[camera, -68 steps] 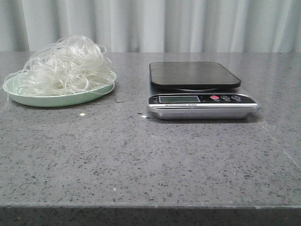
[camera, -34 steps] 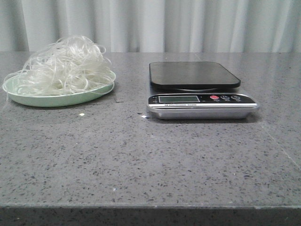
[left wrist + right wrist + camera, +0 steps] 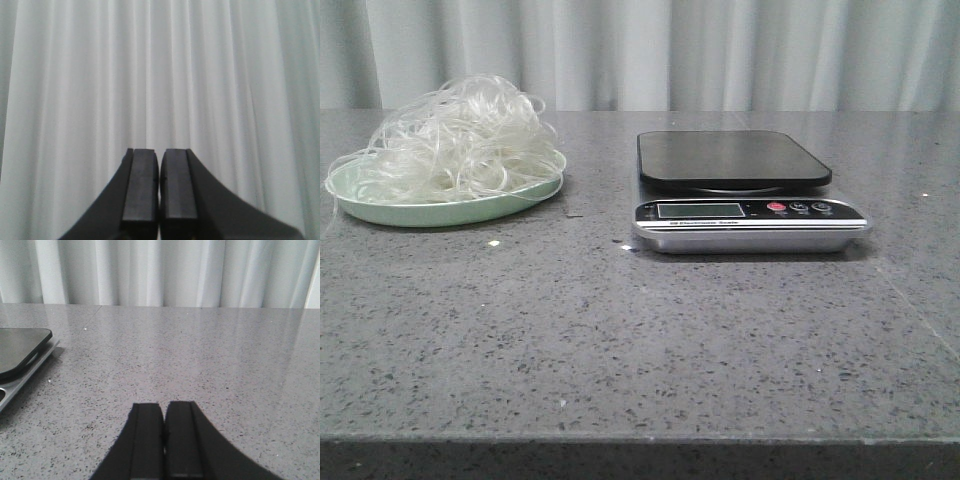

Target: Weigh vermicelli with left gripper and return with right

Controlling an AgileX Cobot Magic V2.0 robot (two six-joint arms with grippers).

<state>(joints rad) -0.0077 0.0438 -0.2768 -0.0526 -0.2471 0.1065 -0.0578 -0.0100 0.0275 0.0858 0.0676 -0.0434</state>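
Note:
The vermicelli is a loose whitish tangle heaped on a pale green plate at the far left of the table in the front view. To its right stands a digital scale with a bare black weighing platform. Neither arm shows in the front view. My left gripper is shut with nothing between its fingers and faces only the white curtain. The right gripper is shut and empty, low over the bare grey tabletop, with the scale off to its side.
A grey speckled stone table carries everything. A white curtain hangs behind it. Small white crumbs lie on the table in front of the plate.

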